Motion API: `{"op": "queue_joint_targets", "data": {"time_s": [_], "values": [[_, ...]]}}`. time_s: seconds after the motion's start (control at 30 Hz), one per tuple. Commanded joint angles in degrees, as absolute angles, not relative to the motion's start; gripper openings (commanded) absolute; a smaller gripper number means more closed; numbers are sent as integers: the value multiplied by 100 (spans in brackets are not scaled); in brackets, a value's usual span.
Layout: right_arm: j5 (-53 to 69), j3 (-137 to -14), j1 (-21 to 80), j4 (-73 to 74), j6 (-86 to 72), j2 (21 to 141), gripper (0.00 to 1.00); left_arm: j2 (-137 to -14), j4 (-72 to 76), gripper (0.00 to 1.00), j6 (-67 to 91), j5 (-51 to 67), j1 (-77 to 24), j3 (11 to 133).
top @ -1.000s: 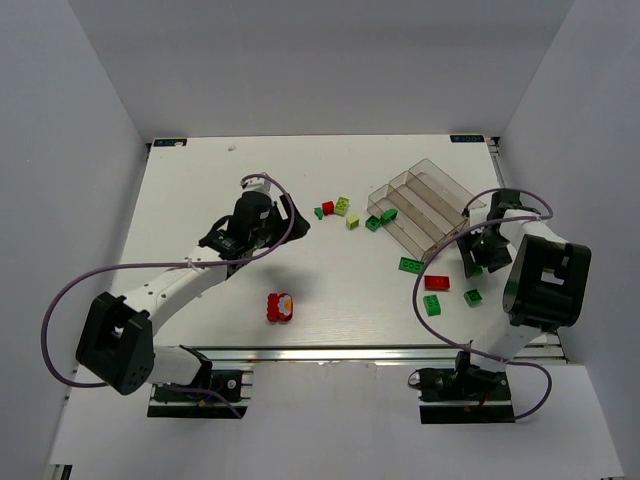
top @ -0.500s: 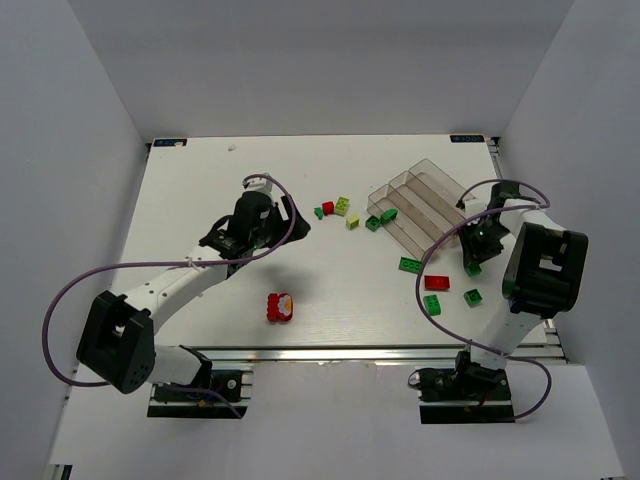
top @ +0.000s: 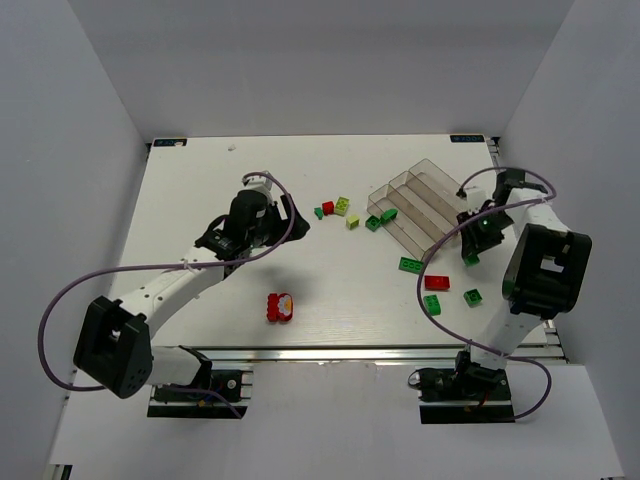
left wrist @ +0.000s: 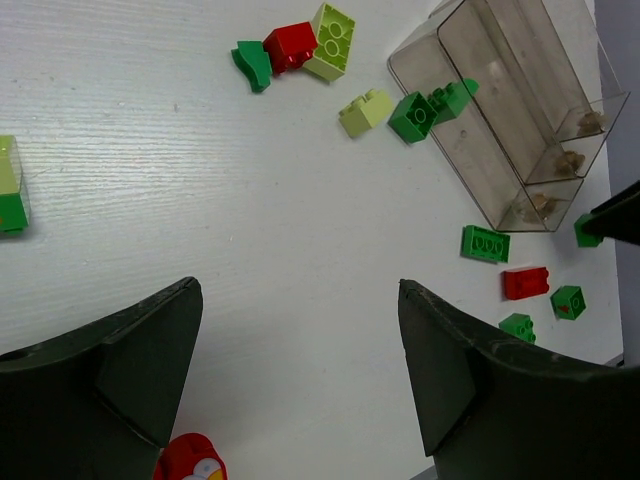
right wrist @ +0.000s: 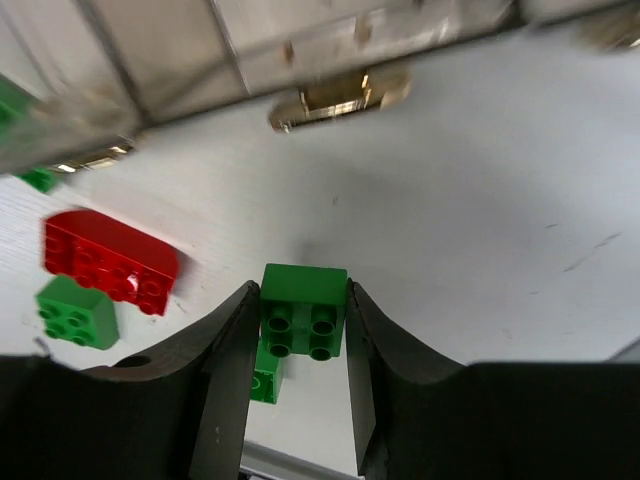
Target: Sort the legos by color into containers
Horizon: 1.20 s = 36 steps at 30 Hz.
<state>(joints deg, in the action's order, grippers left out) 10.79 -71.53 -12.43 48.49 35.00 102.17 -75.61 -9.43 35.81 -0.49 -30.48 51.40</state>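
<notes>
White tabletop, grey walls closing around it. From above: right gripper (top: pixel 472 250) hanging just beside the near-right end of the clear tray (top: pixel 420 195) and clamping a dark green brick (top: pixel 470 258). The tray is lying up and leftward from it, its long compartments running diagonally. The right arm is sitting far nearer than the left. Left gripper (top: pixel 297 222) hovering mid-table, well apart from the tray.

Left wrist: jaws standing wide with nothing between them, loose bricks (left wrist: pixel 300 50) lying ahead.

Right wrist: fingers (right wrist: pixel 225 350) pinching the green brick's sides, studs facing the camera, the tray wall directly ahead. A red brick (right wrist: pixel 110 262) is lying off to one side.
</notes>
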Motion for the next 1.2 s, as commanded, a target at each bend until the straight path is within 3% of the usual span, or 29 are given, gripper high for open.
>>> {"op": "queue_joint_targets", "data": {"time_s": [0.0, 0.1, 0.3, 0.57, 0.83, 0.97, 1.1, 1.17], "values": [[1915, -7927, -1283, 5264, 3700, 9783, 6, -7242, -862, 88, 3375, 246, -3006, 5195], [2372, -8217, -1257, 5537, 3911, 9616, 0, -7164, -704, 89, 3357, 351, -3006, 5089], [2751, -8507, -452, 5415, 3675, 9352, 0, -7137, -545, 89, 3340, 632, -2997, 5027], [2145, -9420, 738, 4378, 2163, 10247, 0, -7163, -870, 89, 3190, 765, -2988, 5326], [1644, -9765, 1037, 4184, 2592, 10977, 3, -6970, -879, 89, 3541, 738, -2988, 5177], [1486, -9660, 1072, 4114, 2672, 11074, 11, -6838, -809, 89, 3778, 686, -2997, 4993], [1406, -9317, 1072, 4052, 2821, 11004, 35, -6689, -651, 89, 3999, 633, -2988, 4790], [1389, -9115, 1081, 4060, 2891, 10986, 42, -6662, -598, 89, 4078, 615, -2988, 4755]]}}
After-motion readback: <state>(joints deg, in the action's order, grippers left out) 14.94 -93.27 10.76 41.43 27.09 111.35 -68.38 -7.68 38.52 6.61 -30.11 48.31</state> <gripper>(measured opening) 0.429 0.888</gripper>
